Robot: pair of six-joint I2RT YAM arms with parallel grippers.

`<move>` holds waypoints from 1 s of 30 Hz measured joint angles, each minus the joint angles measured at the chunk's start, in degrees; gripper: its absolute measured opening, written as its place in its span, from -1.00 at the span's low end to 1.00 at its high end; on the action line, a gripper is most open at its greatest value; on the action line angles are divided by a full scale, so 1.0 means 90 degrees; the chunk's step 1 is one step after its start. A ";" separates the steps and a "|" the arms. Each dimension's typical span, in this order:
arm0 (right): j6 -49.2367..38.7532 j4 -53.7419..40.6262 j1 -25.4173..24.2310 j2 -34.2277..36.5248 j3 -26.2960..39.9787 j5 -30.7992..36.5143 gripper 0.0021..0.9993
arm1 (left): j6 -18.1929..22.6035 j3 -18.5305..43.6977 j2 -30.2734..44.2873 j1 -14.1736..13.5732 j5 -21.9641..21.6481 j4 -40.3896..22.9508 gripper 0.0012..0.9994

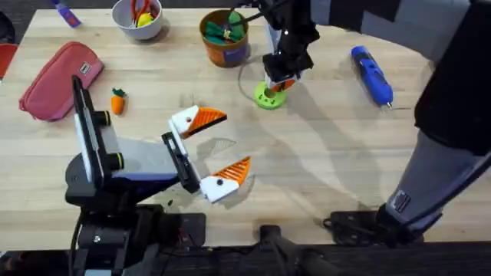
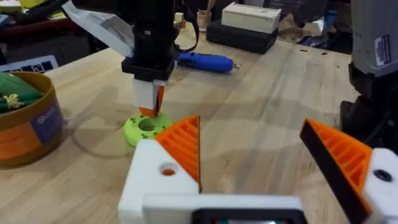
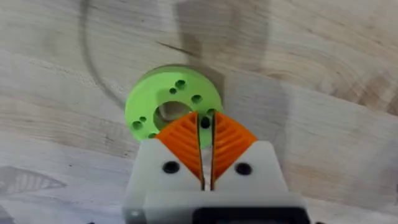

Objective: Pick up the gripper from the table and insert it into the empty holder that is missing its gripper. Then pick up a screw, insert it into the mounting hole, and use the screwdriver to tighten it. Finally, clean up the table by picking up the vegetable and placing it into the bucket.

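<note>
here the right gripper hangs over a green disc with its orange pads pressed together, nearly touching. the left gripper lies low with fingers spread wide, empty. the screwdriver, a thick blue pen shape, lies flat at the far right, its silver bit pointing toward the near edge.

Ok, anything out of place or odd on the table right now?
Nothing looks spilled or damaged. The one stray is the vegetable, loose on the table beside the pink pouch, not in the bucket. The screwdriver lies flat at the right. The right gripper is shut over the green disc.
</note>
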 joint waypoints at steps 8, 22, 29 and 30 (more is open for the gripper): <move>-0.0001 0.0019 0.0000 0.0000 0.0000 0.0000 -0.99 | 0.0002 0.0000 0.0002 0.0000 0.0000 0.0000 1.00; -0.0051 -0.0080 0.0000 0.0000 0.0025 0.0022 -0.99 | 0.0002 0.0000 0.0001 0.0000 0.0000 0.0000 1.00; -0.0051 -0.0536 0.0002 -0.0197 0.0375 0.0021 -0.99 | 0.0002 0.0000 0.0000 0.0000 0.0000 0.0000 1.00; -0.0053 -0.0633 0.0003 -0.0281 0.0478 0.0020 -0.99 | 0.0002 0.0000 0.0000 0.0000 0.0000 0.0000 1.00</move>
